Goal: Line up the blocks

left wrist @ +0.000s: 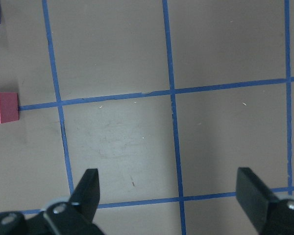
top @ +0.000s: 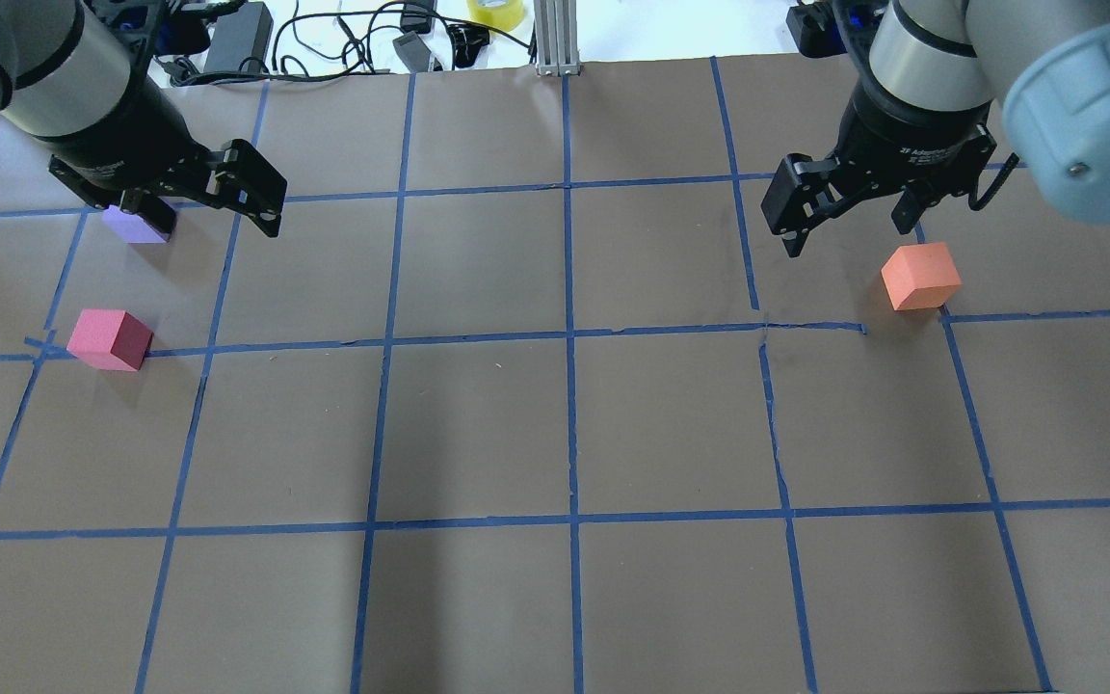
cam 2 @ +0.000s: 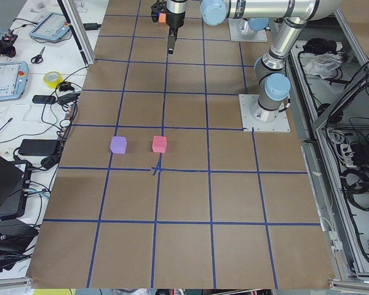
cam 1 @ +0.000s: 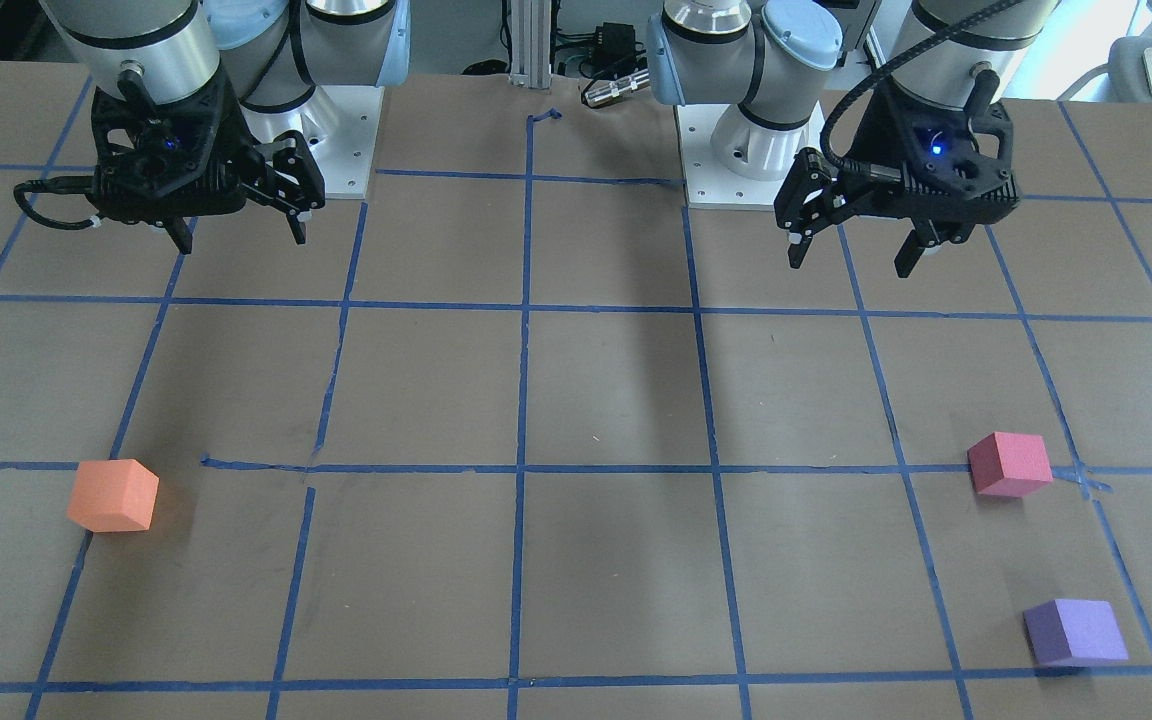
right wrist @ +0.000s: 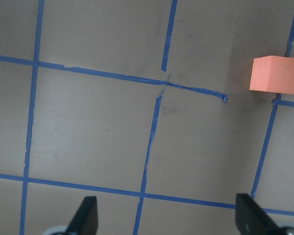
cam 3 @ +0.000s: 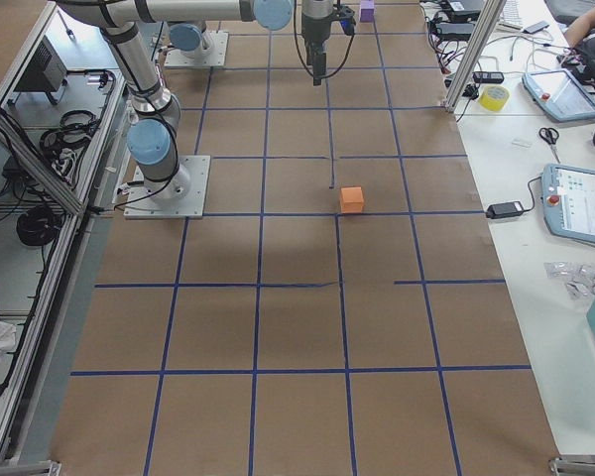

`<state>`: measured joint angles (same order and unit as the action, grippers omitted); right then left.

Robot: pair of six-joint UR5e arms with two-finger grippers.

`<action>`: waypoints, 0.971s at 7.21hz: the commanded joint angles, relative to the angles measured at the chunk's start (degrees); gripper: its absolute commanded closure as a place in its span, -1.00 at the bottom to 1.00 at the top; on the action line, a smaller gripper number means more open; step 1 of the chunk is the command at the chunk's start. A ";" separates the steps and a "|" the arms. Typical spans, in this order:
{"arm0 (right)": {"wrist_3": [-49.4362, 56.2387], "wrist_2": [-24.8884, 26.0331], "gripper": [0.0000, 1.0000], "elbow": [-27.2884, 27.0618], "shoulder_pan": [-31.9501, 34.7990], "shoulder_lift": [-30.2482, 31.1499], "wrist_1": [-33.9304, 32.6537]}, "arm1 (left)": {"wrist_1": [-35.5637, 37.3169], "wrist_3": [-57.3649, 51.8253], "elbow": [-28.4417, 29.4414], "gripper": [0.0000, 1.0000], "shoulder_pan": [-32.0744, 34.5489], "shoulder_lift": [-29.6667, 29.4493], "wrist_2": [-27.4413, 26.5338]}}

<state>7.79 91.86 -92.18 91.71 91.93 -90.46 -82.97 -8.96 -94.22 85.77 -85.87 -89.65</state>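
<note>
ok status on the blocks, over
Left end effector open, empty. Right end effector open, empty. Orange block, pink block, purple block apart, no line yet. Nothing seen blocking.

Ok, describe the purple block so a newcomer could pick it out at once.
Start at the brown table, on the robot's left-arm side. Two cubes sit apart there; the purple block is the one farther from the robot's base than the pinkish-red block.
</note>
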 commanded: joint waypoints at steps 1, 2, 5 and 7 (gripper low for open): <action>0.47 0.07 -1.00 -0.02 -0.74 -0.09 -0.24 | 0.00 0.00 0.00 -1.00 0.01 0.00 0.00; 0.55 0.16 -1.00 -0.02 -0.83 -0.09 -0.33 | 0.00 0.00 0.00 -1.00 0.01 0.00 0.00; 8.49 -0.63 -1.00 -0.02 -6.60 -1.84 -0.51 | 0.00 0.09 0.00 -1.00 0.01 0.00 0.00; 18.51 -0.19 -1.00 -2.63 -12.66 -2.89 -6.45 | 0.09 0.09 0.00 -1.00 0.01 0.00 0.09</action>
<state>19.84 91.69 -93.13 82.83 89.78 -93.62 -82.95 -8.89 -94.22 85.78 -85.87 -89.63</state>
